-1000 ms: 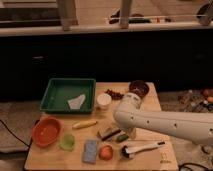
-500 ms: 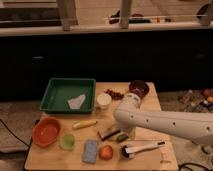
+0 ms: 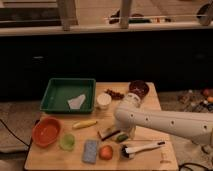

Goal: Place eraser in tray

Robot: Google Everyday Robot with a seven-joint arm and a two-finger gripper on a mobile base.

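Observation:
The eraser (image 3: 107,133), a small tan-topped block on a dark base, lies on the wooden table near its middle. The green tray (image 3: 52,95) stands at the back left of the table and holds a crumpled white paper (image 3: 76,101). My gripper (image 3: 121,133) hangs from the white arm (image 3: 165,124), which reaches in from the right. The gripper is low over the table, right beside the eraser's right end. Whether it touches the eraser is hidden. The tray is well to the upper left of the gripper.
An orange bowl (image 3: 46,132) and a small green cup (image 3: 67,141) sit front left. A banana (image 3: 85,123), a grey-blue sponge (image 3: 90,150), a round orange fruit (image 3: 105,152), a white-handled brush (image 3: 142,148), a white cup (image 3: 103,100) and a dark red bowl (image 3: 138,88) surround the gripper.

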